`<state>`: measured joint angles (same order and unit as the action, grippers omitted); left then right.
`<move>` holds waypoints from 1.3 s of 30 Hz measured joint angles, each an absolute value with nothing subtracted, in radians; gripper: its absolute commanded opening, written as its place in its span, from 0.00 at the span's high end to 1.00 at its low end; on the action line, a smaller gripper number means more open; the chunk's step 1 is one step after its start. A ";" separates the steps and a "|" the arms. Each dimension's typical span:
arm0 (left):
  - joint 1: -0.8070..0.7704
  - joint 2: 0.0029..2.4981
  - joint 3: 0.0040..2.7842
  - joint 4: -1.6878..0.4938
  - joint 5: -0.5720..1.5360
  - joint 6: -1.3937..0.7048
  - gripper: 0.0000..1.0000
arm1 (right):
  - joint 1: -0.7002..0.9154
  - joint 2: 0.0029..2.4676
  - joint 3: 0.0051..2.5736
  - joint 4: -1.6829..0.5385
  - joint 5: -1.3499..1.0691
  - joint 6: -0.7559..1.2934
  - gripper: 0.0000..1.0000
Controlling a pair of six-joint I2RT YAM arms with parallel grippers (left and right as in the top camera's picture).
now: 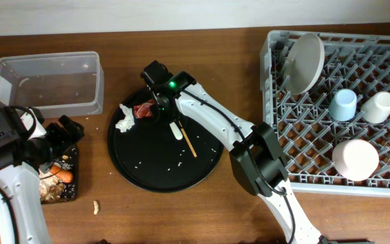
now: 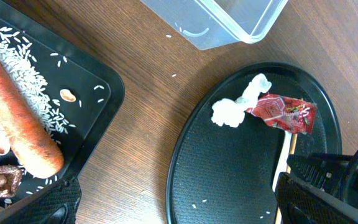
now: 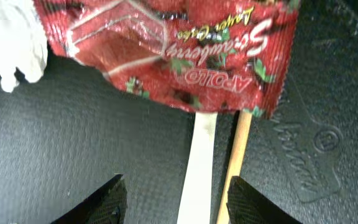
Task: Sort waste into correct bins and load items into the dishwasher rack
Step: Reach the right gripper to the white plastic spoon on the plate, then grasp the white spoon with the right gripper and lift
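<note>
On the round black tray (image 1: pixel 164 159) lie a red wrapper (image 1: pixel 143 110), a crumpled tissue (image 1: pixel 124 118), a white fork (image 1: pixel 175 129) and a wooden chopstick (image 1: pixel 189 139). My right gripper (image 3: pixel 178 202) hangs low over them, open. The fork handle (image 3: pixel 201 162) runs between its fingers, and the chopstick (image 3: pixel 236 155) lies by the right fingertip. The wrapper (image 3: pixel 179 56) sits just ahead of it, with the tissue (image 3: pixel 8 43) to the left. My left gripper (image 2: pixel 179 211) is wide open and holds nothing, above the table beside the shallow black tray (image 2: pixel 98 124) with carrot (image 2: pixel 17 124) and rice (image 2: pixel 23 74).
The clear box (image 1: pixel 46 81) stands at the back left. The grey rack (image 1: pixel 384 177) on the right holds a plate (image 1: pixel 303 62), a blue cup (image 1: pixel 342 105), a white cup (image 1: pixel 378 106) and a bowl (image 1: pixel 355 159). A small scrap (image 1: pixel 95 205) lies on the table.
</note>
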<state>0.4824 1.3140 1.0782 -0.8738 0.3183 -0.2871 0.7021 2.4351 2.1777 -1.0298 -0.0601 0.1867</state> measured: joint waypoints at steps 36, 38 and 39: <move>0.482 1.314 1.078 -0.874 0.318 -0.287 0.01 | 0.747 2.457 2.061 -0.895 0.068 0.220 0.84; 0.482 1.314 1.078 -0.874 0.318 -0.287 0.01 | 0.770 2.457 2.062 -0.911 0.109 0.237 0.87; 0.482 1.314 1.078 -0.874 0.318 -0.287 0.01 | 0.775 2.457 2.062 -0.912 0.115 0.239 0.91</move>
<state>0.4824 1.3140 1.0782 -0.8738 0.3183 -0.2871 0.7750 2.4565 2.0624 -0.9123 0.1150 0.2390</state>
